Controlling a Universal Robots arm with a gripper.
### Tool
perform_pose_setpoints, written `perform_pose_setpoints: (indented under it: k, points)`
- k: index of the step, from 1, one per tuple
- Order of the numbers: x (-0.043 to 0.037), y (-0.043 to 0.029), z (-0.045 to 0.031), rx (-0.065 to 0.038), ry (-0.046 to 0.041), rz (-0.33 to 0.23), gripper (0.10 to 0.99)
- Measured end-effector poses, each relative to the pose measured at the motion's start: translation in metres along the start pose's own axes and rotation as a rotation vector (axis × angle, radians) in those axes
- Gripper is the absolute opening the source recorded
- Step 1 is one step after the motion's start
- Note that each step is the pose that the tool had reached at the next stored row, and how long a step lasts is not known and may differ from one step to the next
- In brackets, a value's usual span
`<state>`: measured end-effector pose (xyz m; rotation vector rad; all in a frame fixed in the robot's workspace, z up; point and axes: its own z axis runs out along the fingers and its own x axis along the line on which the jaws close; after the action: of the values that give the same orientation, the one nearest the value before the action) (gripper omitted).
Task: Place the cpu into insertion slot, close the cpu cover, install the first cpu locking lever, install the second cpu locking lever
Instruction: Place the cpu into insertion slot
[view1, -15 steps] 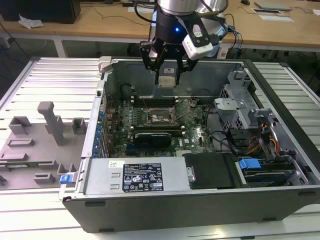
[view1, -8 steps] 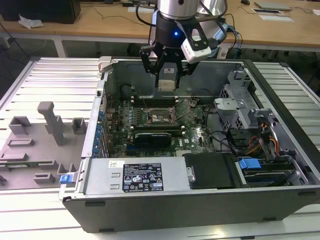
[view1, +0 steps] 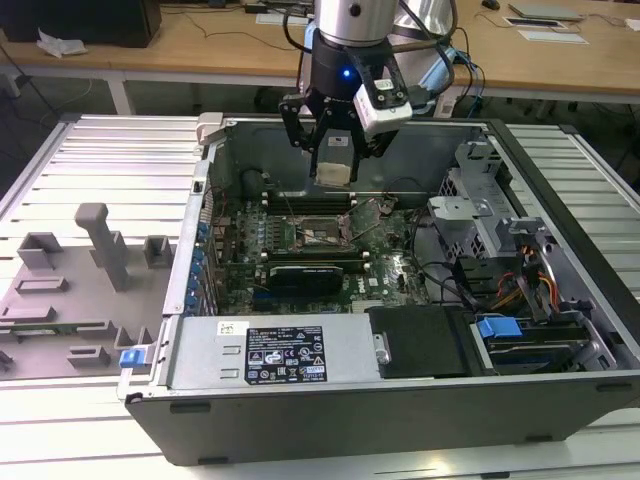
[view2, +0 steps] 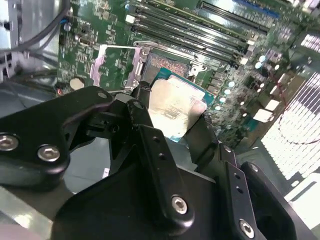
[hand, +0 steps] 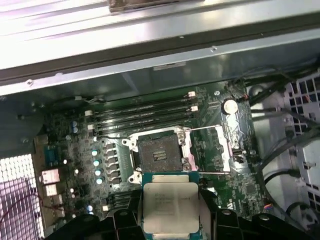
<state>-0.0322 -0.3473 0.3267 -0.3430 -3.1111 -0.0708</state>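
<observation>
Slatted desk (view1: 110, 160) carries the open computer (view1: 400, 420); above its bare socket (hand: 157, 152) my claw (view1: 333, 167) is clamped on the chip (hand: 170, 207) by two edges. Light, stiff, delicate underneath, I judge: edges only.

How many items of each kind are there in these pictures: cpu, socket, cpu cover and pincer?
cpu, held in the pincer: 1
socket, empty: 1
cpu cover, open: 1
pincer: 1
Total: 4
</observation>
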Motion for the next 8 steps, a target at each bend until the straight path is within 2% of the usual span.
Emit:
perform_pose_setpoints:
  k: [2, 8]
  points:
    - [0.0000, -0.0001, 0.0024, -0.001, -0.0029, 0.066, 0.541]
    - [-0.0001, -0.0002, 0.0046, -0.001, -0.0080, 0.173, 0.541]
